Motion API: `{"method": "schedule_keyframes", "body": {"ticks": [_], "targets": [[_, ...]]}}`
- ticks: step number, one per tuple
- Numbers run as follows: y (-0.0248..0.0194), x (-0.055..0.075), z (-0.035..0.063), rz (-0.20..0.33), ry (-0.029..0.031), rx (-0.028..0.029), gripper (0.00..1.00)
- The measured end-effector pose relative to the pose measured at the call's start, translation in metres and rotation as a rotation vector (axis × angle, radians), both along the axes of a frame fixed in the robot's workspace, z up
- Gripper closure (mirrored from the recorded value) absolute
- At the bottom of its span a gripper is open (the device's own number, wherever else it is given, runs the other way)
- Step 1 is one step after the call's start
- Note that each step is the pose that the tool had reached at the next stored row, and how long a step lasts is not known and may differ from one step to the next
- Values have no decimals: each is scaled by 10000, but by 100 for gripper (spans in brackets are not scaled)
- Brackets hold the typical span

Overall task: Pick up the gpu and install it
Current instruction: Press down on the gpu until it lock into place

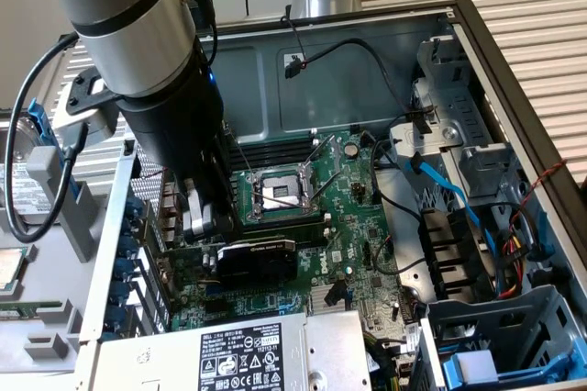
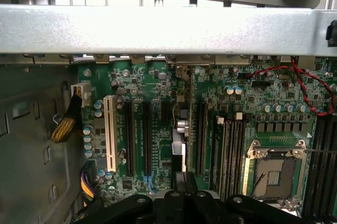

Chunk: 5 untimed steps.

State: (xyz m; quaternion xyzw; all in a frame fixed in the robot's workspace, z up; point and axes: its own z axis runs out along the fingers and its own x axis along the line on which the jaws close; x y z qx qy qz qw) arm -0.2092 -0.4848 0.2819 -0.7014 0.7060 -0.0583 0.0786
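The gpu (image 1: 260,258), a small card with a black fan shroud, stands on edge over the expansion slots of the green motherboard (image 1: 358,226) inside the open computer case. My gripper (image 1: 209,230) reaches down at the card's end on the exterior view's left and is shut on it. In the wrist view the gpu (image 2: 179,129) runs edge-on, straight out from between my dark fingers (image 2: 176,182). It lies along the black slots, well to the right of the white slot (image 2: 109,132).
The bare processor socket (image 1: 280,191) with its raised lever sits just behind the card. A silver power supply (image 1: 238,354) is in front, drive cages and blue cables (image 1: 495,336) at the exterior view's right. The case's metal rim (image 2: 168,29) crosses above the slots.
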Motion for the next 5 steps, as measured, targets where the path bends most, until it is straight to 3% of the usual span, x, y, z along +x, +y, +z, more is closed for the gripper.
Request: {"method": "schedule_keyframes", "body": {"ticks": [5], "targets": [[0,0,0,0,0,0,89]]}}
